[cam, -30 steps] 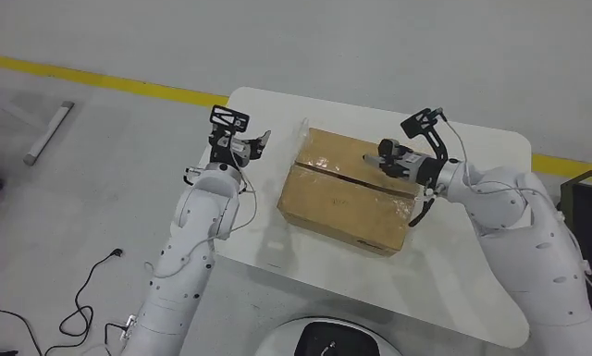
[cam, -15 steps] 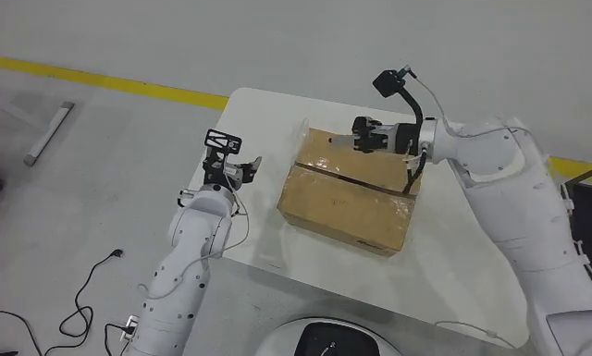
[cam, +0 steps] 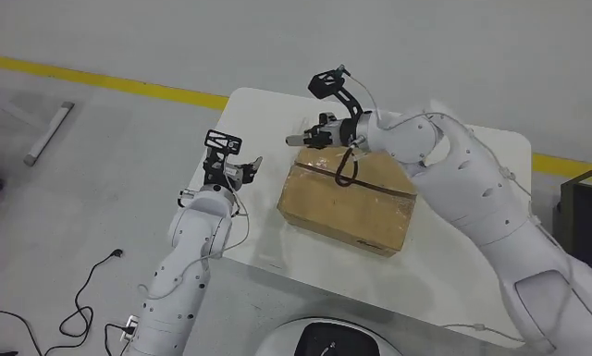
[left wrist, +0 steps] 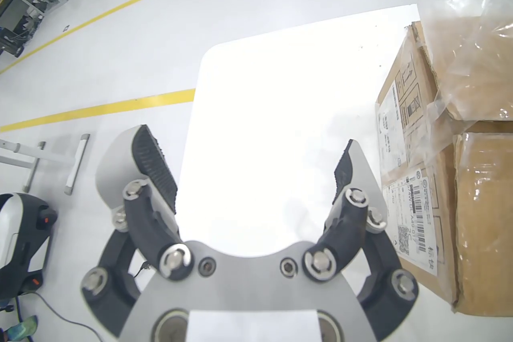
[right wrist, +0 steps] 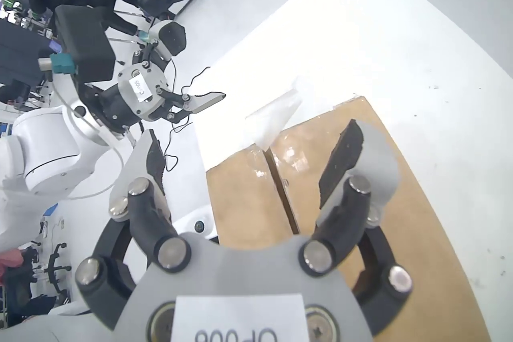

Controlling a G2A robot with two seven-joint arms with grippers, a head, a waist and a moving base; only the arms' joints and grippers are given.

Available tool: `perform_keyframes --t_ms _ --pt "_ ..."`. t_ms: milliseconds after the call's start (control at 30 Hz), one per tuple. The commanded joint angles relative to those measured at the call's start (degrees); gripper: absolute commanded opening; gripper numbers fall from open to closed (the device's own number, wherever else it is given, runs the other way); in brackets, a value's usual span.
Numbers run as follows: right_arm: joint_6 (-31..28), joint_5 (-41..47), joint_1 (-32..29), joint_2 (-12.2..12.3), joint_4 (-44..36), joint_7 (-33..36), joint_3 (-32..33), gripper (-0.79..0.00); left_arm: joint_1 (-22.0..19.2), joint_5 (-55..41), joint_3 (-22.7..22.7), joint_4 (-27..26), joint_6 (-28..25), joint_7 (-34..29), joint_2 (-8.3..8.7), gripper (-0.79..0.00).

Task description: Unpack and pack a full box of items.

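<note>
Right gripper (right wrist: 254, 137): I read the jaws spread wide and holding nothing. It hangs over the closed box (cam: 347, 203), top seam running beneath it, with a loose tape flap (right wrist: 276, 115) just ahead of the fingertips. Left gripper (left wrist: 245, 141): also wide, over bare table (cam: 277, 114), box just beside one finger.

Left gripper (left wrist: 245, 138) sits at the left, fingers spread wide; right gripper (right wrist: 253, 135), farther back, also has fingers apart.
</note>
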Motion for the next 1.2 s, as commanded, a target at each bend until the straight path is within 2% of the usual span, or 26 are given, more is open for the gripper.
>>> perform_keyframes --t_ms 0,33,67,100,133,167,200,267,300,467,633,800,1100,1133,1167 --pt "0.3 -0.5 1.0 -1.0 1.7 -1.2 -1.7 -0.135 0.0 0.0 0.0 0.0 0.0 0.0 0.00 0.000" --pt "0.6 -0.6 1.4 -1.5 2.6 -1.4 -2.5 -0.185 0.0 0.0 0.0 0.0 0.0 0.0 0.00 0.000" --pt "0.9 -0.8 1.9 -2.0 3.4 -1.6 -3.1 -0.274 0.0 0.0 0.0 0.0 0.0 0.0 0.00 0.000" --pt "1.1 -0.9 2.3 -2.5 4.3 -1.9 -3.7 -0.397 0.0 0.0 0.0 0.0 0.0 0.0 0.00 0.000" --pt "1.2 -0.7 2.7 -2.9 5.2 -2.2 -4.3 -0.431 0.0 0.0 0.0 0.0 0.0 0.0 0.00 0.000" --pt "1.3 -0.7 3.1 -3.4 6.1 -2.4 -4.8 -0.505 0.0 0.0 0.0 0.0 0.0 0.0 0.00 0.000" --pt "1.6 -0.7 3.5 -3.8 6.9 -2.6 -5.2 -0.523 0.0 0.0 0.0 0.0 0.0 0.0 0.00 0.000" --pt "1.8 -0.5 4.1 -4.6 8.3 -3.1 -5.9 -0.763 0.0 0.0 0.0 0.0 0.0 0.0 0.00 0.000" --pt "2.0 -0.6 4.3 -5.0 9.0 -3.3 -6.3 -0.785 0.0 0.0 0.0 0.0 0.0 0.0 0.00 0.000" --pt "2.2 -0.8 4.5 -6.1 10.8 -4.3 -6.7 -0.785 0.0 0.0 0.0 0.0 0.0 0.0 0.00 0.000" --pt "2.5 -2.0 2.8 -5.7 9.4 -5.0 -5.1 -0.785 0.4 -0.1 -0.1 -0.1 0.0 0.6 0.02 0.000" --pt "4.0 -3.9 -0.6 -4.1 5.4 -5.2 -1.8 -0.785 0.9 -0.1 -0.4 -0.3 -0.9 0.6 0.15 0.000" --pt "7.2 -5.5 -10.3 -0.5 -4.8 -3.4 6.5 -0.785 0.2 -1.2 0.1 0.7 -0.1 -0.7 -0.03 0.000" --pt "7.4 -5.6 -11.4 -0.1 -5.7 -3.2 7.4 -0.708 0.2 -1.2 0.0 0.8 0.1 -0.8 -0.04 0.000" --pt "7.3 -5.8 -12.4 0.2 -6.6 -2.8 8.2 -0.720 0.1 -1.6 0.0 1.0 0.2 -1.1 -0.06 0.000"
